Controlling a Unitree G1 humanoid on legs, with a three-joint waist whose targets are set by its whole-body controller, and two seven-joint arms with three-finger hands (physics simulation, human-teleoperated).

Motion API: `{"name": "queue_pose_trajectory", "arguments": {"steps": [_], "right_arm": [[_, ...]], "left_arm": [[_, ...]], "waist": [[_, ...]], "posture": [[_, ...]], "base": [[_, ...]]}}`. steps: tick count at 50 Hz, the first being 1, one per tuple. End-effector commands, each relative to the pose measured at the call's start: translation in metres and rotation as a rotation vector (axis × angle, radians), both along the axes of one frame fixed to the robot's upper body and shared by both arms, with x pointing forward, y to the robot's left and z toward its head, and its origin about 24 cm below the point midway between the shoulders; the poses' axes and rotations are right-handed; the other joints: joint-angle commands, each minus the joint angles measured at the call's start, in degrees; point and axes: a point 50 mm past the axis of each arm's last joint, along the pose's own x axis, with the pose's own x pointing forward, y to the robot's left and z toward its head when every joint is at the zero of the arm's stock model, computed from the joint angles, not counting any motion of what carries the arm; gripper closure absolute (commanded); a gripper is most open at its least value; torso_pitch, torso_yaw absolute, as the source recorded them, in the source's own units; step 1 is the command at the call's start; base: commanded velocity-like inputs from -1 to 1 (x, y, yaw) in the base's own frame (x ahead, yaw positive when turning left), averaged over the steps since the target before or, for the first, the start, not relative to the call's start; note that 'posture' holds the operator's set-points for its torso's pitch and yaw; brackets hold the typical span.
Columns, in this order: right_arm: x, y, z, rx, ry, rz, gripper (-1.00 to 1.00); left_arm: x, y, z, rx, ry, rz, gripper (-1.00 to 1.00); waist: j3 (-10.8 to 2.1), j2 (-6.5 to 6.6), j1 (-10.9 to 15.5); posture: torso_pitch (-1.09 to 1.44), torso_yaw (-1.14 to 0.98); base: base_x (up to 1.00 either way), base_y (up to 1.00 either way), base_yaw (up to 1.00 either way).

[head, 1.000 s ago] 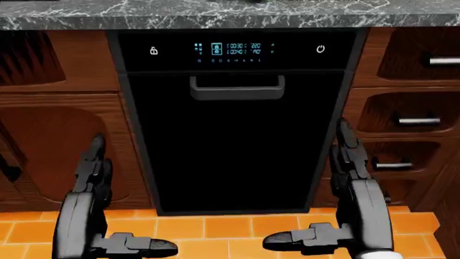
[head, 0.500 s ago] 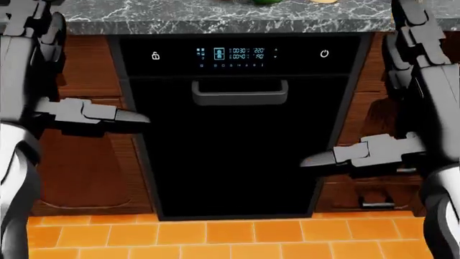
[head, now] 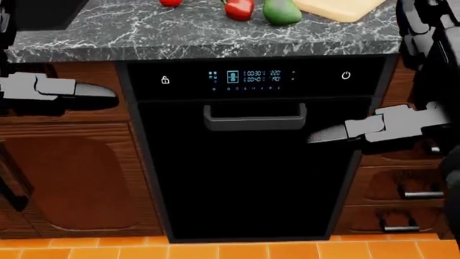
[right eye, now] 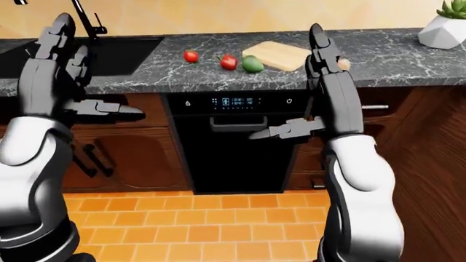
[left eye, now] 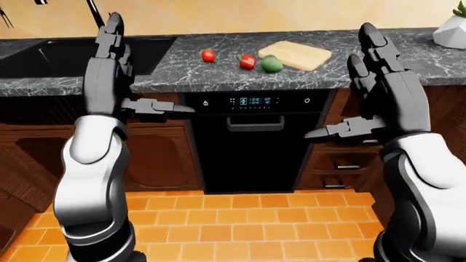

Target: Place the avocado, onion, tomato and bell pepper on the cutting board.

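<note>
Both hands raised, empty and spread, left hand [left eye: 109, 65] and right hand [left eye: 382, 82] flanking a dishwasher [left eye: 251, 142], with tomato [left eye: 208, 55], bell pepper [left eye: 247, 61] and avocado [left eye: 271, 64] beside the cutting board [left eye: 295, 54]; onion [right eye: 343, 64] barely glimpsed; best approached squarely before reaching.

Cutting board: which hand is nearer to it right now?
Right. The right hand is raised just right of and below the cutting board in the left-eye view; the left hand is raised far to its left, by the sink. Both are open and empty.
</note>
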Motion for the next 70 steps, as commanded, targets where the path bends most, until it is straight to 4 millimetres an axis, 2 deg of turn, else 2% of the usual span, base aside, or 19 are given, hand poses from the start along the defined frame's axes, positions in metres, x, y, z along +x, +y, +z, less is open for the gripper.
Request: {"name": "queue_pose_trajectory", "arguments": {"steps": [1, 8, 11, 14, 20, 23, 25, 26, 27, 30, 36, 39, 41, 54, 58, 59, 60, 66, 70], "right_arm": [[-0.006, -0.003, 0.017, -0.016, -0.1, -0.028, -1.0], [-0.007, -0.003, 0.019, -0.023, -0.105, -0.024, -1.0], [-0.007, -0.002, 0.019, -0.023, -0.106, -0.022, -1.0], [-0.007, -0.003, 0.018, -0.02, -0.107, -0.027, -1.0], [-0.006, -0.002, 0.02, -0.01, -0.11, -0.027, -1.0], [-0.007, -0.002, 0.021, -0.002, -0.113, -0.024, -1.0], [-0.007, -0.002, 0.021, 0.002, -0.115, -0.022, -1.0], [-0.007, -0.002, 0.022, 0.0, -0.115, -0.022, -1.0], [-0.008, -0.002, 0.023, 0.003, -0.118, -0.019, -1.0], [-0.009, -0.003, 0.023, 0.004, -0.118, -0.02, -1.0], [-0.008, -0.003, 0.023, 0.005, -0.124, -0.022, -1.0], [-0.006, -0.004, 0.022, 0.002, -0.12, -0.029, -1.0], [-0.006, -0.003, 0.023, 0.003, -0.122, -0.027, -1.0], [-0.011, -0.005, 0.026, -0.013, -0.127, -0.029, -1.0], [-0.009, -0.003, 0.026, -0.019, -0.128, -0.026, -1.0], [-0.008, -0.003, 0.026, -0.017, -0.127, -0.026, -1.0], [-0.008, -0.003, 0.026, -0.018, -0.128, -0.027, -1.0], [-0.01, -0.003, 0.027, -0.012, -0.132, -0.02, -1.0], [-0.01, -0.004, 0.027, 0.005, -0.135, -0.021, -1.0]], "left_arm": [[-0.007, -0.005, 0.02, 0.023, -0.111, -0.016, -1.0], [-0.01, -0.001, 0.021, 0.021, -0.116, -0.005, -1.0], [-0.012, 0.001, 0.022, 0.021, -0.121, 0.001, -1.0], [-0.013, 0.002, 0.022, 0.023, -0.121, 0.006, -1.0], [-0.014, 0.002, 0.022, 0.027, -0.122, 0.007, -1.0], [-0.014, 0.003, 0.022, 0.025, -0.122, 0.011, -1.0], [-0.015, 0.004, 0.023, 0.025, -0.124, 0.012, -1.0], [-0.015, 0.004, 0.023, 0.027, -0.126, 0.011, -1.0], [-0.016, 0.005, 0.023, 0.027, -0.126, 0.012, -1.0], [-0.016, 0.006, 0.024, 0.028, -0.126, 0.017, -1.0], [-0.016, 0.007, 0.023, 0.031, -0.126, 0.021, -1.0], [-0.016, 0.009, 0.024, 0.032, -0.129, 0.029, -1.0], [-0.016, 0.009, 0.024, 0.031, -0.131, 0.034, -1.0], [-0.018, 0.01, 0.024, 0.029, -0.131, 0.033, -1.0], [-0.018, 0.011, 0.024, 0.031, -0.133, 0.036, -1.0], [-0.018, 0.011, 0.024, 0.032, -0.133, 0.038, -1.0], [-0.018, 0.011, 0.024, 0.03, -0.134, 0.038, -1.0], [-0.019, 0.013, 0.025, 0.033, -0.136, 0.043, -1.0], [-0.019, 0.014, 0.025, 0.033, -0.136, 0.046, -1.0]], "waist": [[-1.68, -0.01, -0.2], [-1.64, -3.54, 1.2], [-2.91, -7.44, 1.2], [-0.39, -7.53, 0.6], [-1.67, -5.68, -0.5], [-2.12, -3.34, -0.5], [-3.16, 0.2, -0.2], [-3.49, -1.0, -0.3], [-2.46, -0.33, -0.3], [-3.19, -0.55, 0.1], [-3.02, -2.67, 0.1], [-3.15, -4.92, 0.3], [-3.75, -8.07, 0.6], [-1.56, -3.28, -0.1], [-2.5, 0.86, -0.7], [-1.99, -1.34, 0.0], [-1.61, -0.14, -0.4], [-1.2, 0.91, -0.4], [-1.78, -3.87, 0.8]], "posture": [[0.0, 0.0], [0.0, 0.0], [0.0, 0.0], [0.0, 0.0], [0.0, 0.0], [0.0, 0.0], [0.0, 0.0], [0.0, 0.0], [0.0, 0.0], [0.0, 0.0], [0.0, 0.0], [0.0, 0.0], [0.0, 0.0], [0.0, 0.0], [0.0, 0.0], [0.0, 0.0], [0.0, 0.0], [0.0, 0.0], [0.0, 0.0]], "base": [[0.48, 0.0, 0.0], [0.49, 0.0, 0.0], [0.49, 0.0, 0.0], [0.49, 0.0, 0.0], [0.36, 0.0, 0.0], [0.13, 0.0, 0.0], [0.1, -0.05, 0.0], [0.11, -0.09, 0.0], [0.1, -0.11, 0.0], [0.1, -0.16, 0.0], [0.1, -0.2, 0.0], [0.1, -0.21, 0.0], [0.1, -0.22, 0.0], [0.15, -0.18, 0.0], [0.32, -0.07, 0.0], [0.33, -0.06, 0.0], [0.31, -0.06, 0.0], [0.4, -0.36, 0.0], [0.3, -0.2, 0.0]]}}
